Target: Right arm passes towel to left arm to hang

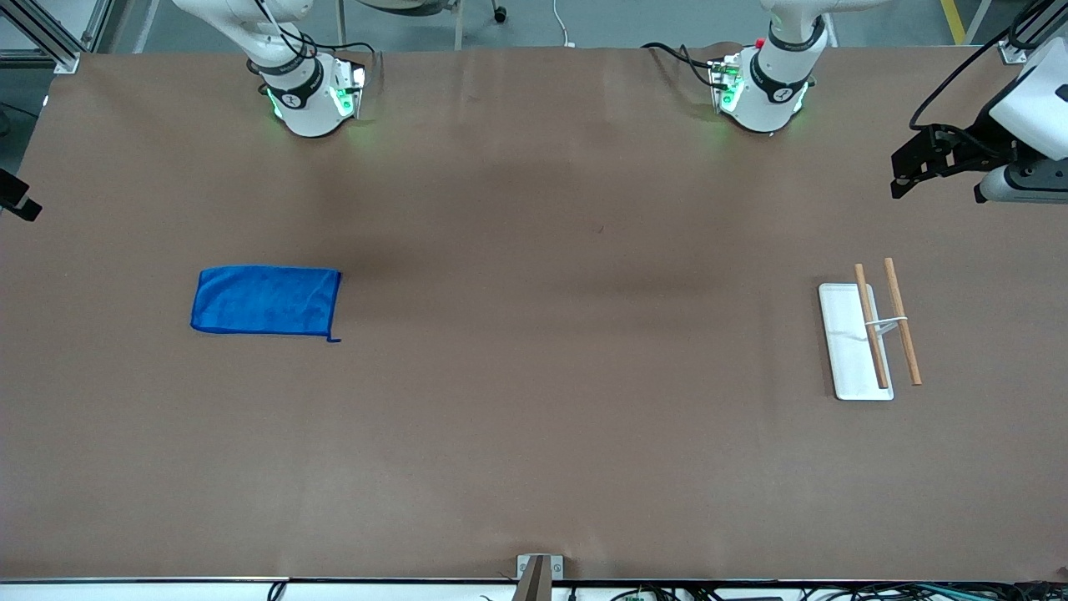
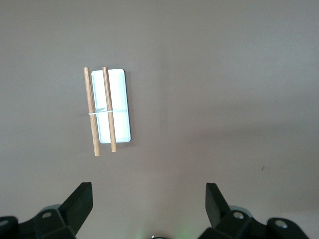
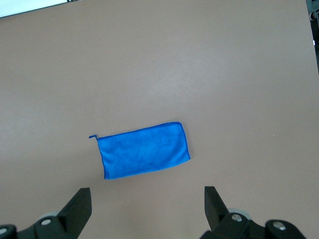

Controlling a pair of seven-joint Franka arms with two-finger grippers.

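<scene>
Towel (image 1: 265, 301): bright blue microfibre cloth, folded flat into a rectangle, stitched hem, small loop at one corner; lies on the table in the left-centre of the front view, toward the right arm's end.
Table (image 1: 534, 434): matte brown covering, smooth, faint creases.
Rack (image 1: 854, 340): white flat rectangular base with rounded corners; two round wooden dowels joined by a thin white crosspiece; right-centre of the front view, toward the left arm's end.
Left gripper (image 2: 149, 199): black fingers spread wide, empty, high over bare table near the rack.
Right gripper (image 3: 148, 201): black fingers spread wide, empty, high over the table near the towel.
</scene>
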